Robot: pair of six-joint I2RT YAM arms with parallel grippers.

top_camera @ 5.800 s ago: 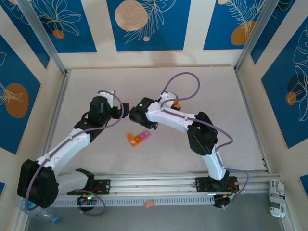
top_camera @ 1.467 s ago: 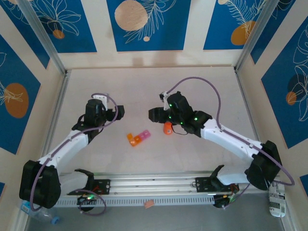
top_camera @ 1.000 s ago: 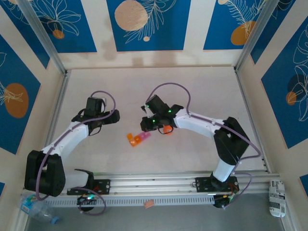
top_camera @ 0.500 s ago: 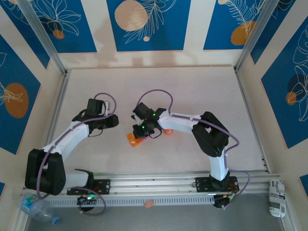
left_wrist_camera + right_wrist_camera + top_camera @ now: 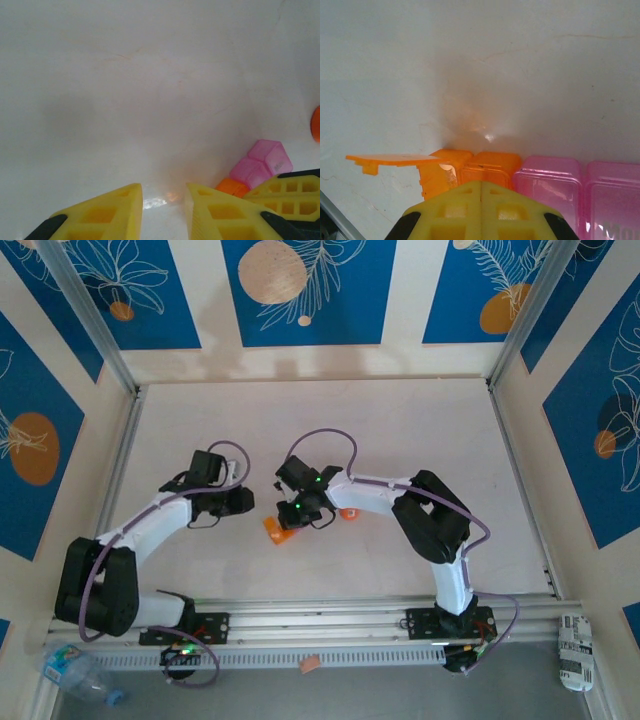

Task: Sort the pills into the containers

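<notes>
Where the arms meet: the middle of the tabletop [image 5: 400, 430], both arms reaching inward from the near edge.
Containers [image 5: 547, 182]: strip of four joined cubes, two orange and two pink, lying on the tabletop between the two pincers.
Orange cubes [image 5: 490, 167]: at the strip's left end in the right wrist view.
Lid [image 5: 395, 160]: the left orange cube's, flipped open and sticking out flat to the left.
Pink cubes: side by side to the right of the orange ones, lids look shut. One has faint lettering, unreadable.
Right pincer [image 5: 481, 187]: clenched, yellow fingers pressed together, nothing seen between them. The tips are right at the orange cubes' near edge; cannot tell if they touch it.
Left pincer [image 5: 163, 190]: closing, with a narrow gap between its yellow fingers and nothing in the gap. It is low over bare tabletop, just left of the strip.
Left wrist view: the right pincer's yellow fingers cover part of the strip's orange end; the pink cubes show beyond them.
Orange bottle [image 5: 348, 513]: on the tabletop just right of the right pincer, near the strip, partly hidden by the right arm.
</notes>
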